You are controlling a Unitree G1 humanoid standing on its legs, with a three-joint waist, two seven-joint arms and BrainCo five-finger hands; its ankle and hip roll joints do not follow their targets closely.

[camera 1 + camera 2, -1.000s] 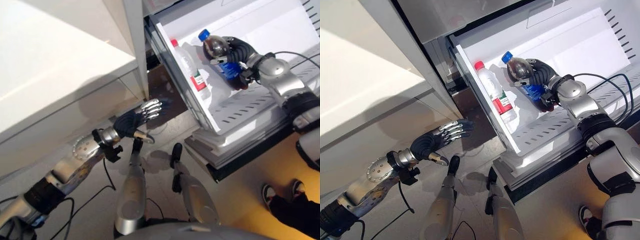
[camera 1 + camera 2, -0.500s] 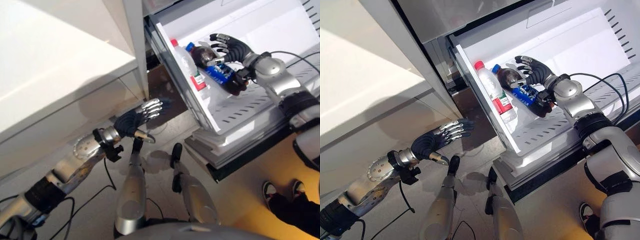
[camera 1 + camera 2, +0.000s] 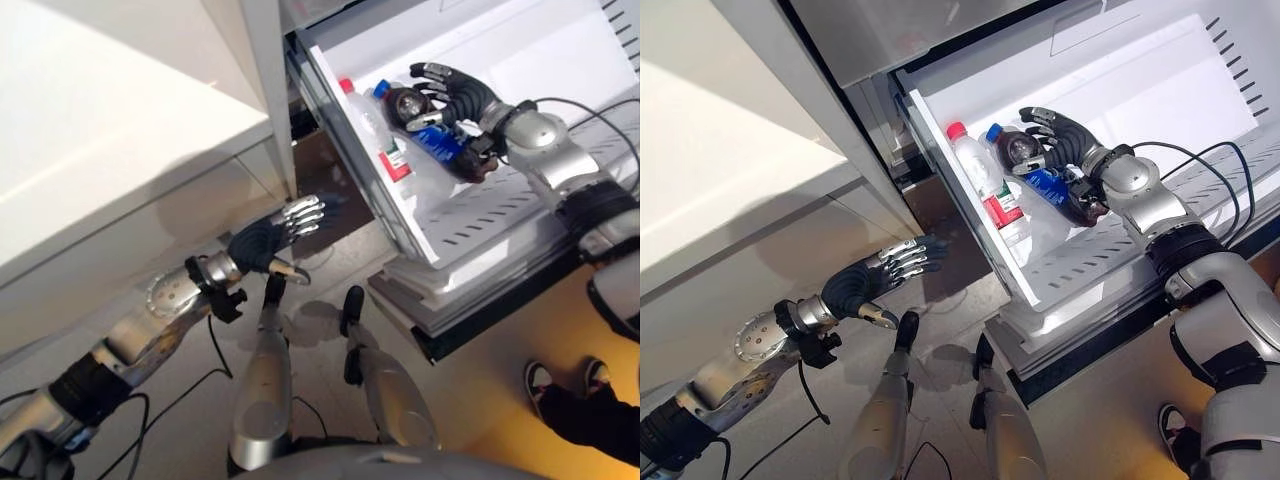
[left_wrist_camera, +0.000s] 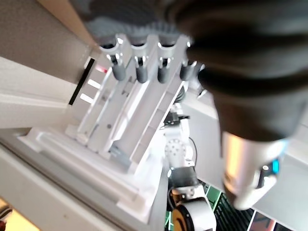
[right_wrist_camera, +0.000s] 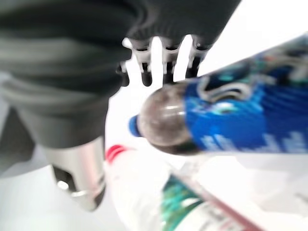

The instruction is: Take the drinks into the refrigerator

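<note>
The right hand (image 3: 1065, 135) had its fingers (image 3: 437, 74) spread and straightened over the dark cola bottle (image 3: 1040, 172), arched above its shoulder rather than curled round it. The bottle lay tilted in the white refrigerator drawer (image 3: 1080, 265), leaning against the clear water bottle (image 3: 985, 185) with the red cap beside it.

The step in hand looked like the release: the cola bottle was already in the drawer and the hand no longer gripped it. The next move would call for lifting the hand clear without nudging either bottle.

The cola bottle's long axis ran slantwise, blue cap (image 3: 992, 131) up toward the water bottle's neck, base down toward the wrist.

The left hand (image 3: 268, 240) hung low by the cabinet (image 3: 110, 160), fingers straight and together, holding nothing.
</note>
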